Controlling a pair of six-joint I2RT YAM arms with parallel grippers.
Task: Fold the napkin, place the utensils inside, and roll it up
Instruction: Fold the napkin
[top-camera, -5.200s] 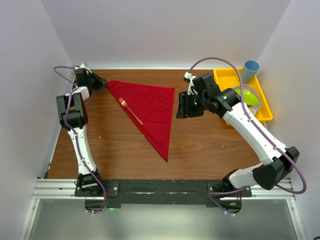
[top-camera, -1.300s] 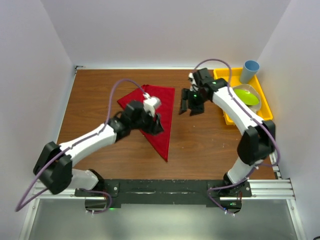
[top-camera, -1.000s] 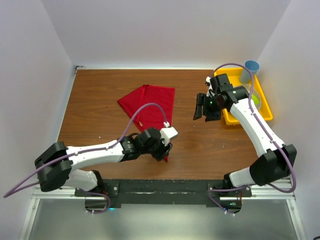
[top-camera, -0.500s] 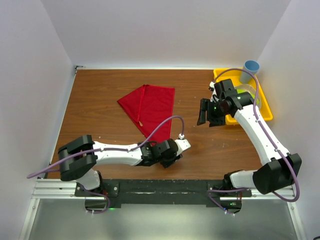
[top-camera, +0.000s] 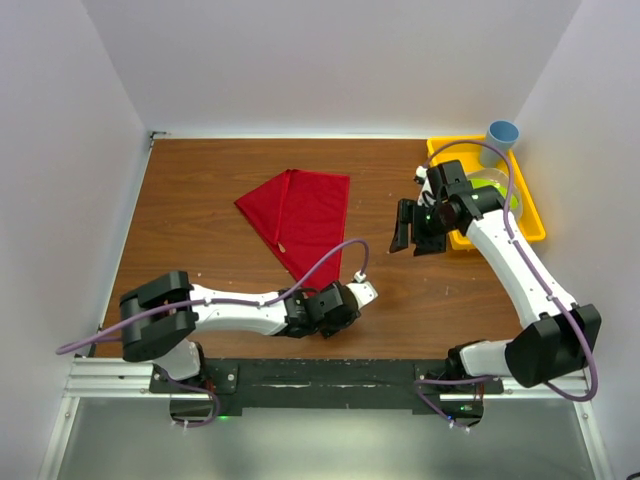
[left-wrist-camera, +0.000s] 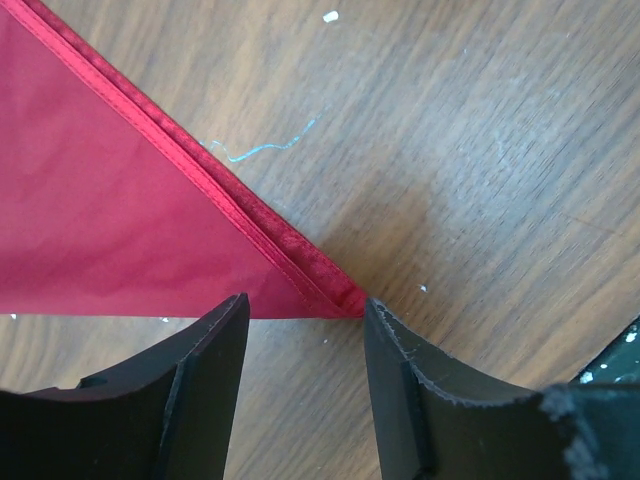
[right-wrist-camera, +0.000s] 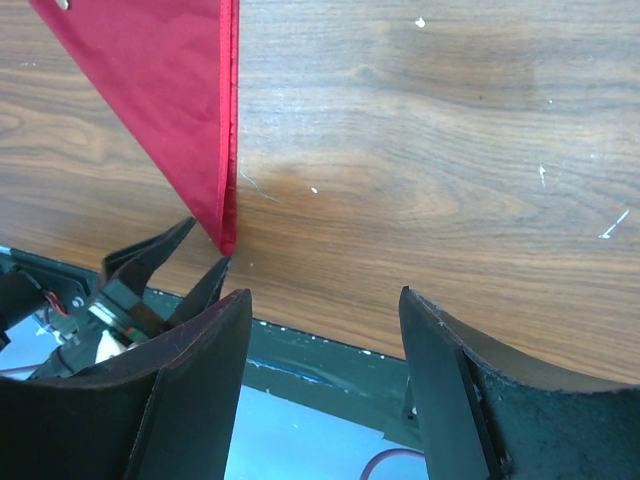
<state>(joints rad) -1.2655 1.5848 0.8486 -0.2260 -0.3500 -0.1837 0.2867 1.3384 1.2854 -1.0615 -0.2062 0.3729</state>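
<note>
Looking down on a wooden table (top-camera: 180, 200), a red napkin (top-camera: 305, 205) lies left of centre towards the far edge, folded into a long triangle with its left side turned over and its tip pointing at the near edge. The left gripper (left-wrist-camera: 302, 306) sits low there, jaws spread either side of that tip, pinching nothing. Closing now may catch only one layer, or drag the cloth and undo the fold, spilling the utensil, which I cannot make out. The right gripper (top-camera: 411, 226) hovers, also spread, over bare wood. A yellow tray (top-camera: 440, 146) in the far right corner holds a green dish (top-camera: 508, 192) and a blue cup (top-camera: 502, 134)
</note>
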